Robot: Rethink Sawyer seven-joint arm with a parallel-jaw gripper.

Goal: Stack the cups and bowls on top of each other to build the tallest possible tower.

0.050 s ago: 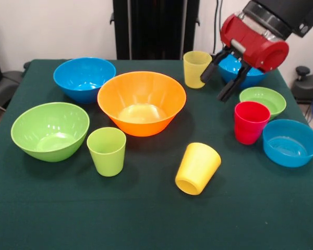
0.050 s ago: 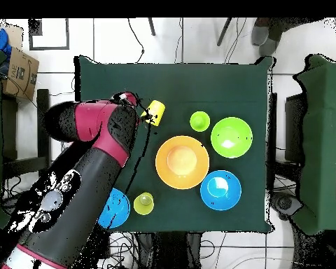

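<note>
- Large lime-green plastic bowl (image 1: 50, 130): left of the large orange plastic bowl (image 1: 141, 102), upright.
- Medium blue plastic bowl (image 1: 84, 78): behind-left of the orange bowl.
- Lime-green tapered cup (image 1: 106, 151): upright, in front of the orange bowl.
- Bright yellow cup (image 1: 197, 168): on its side, front-right.
- Paler yellow cup (image 1: 196, 69): upright, behind-right.
- Gripper (image 1: 223, 80): fingers spread, empty, above the table right of the orange bowl.
- Red cup (image 1: 250, 122), small green bowl (image 1: 263, 100), shallow blue bowl (image 1: 291, 142): clustered far right.

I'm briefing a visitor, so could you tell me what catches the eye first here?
The big orange bowl sits mid-table, ringed by coloured bowls and cups. A bright yellow cup lies tipped on its side in front of it. The red gripper hangs open above the right side, near the red cup.
</note>
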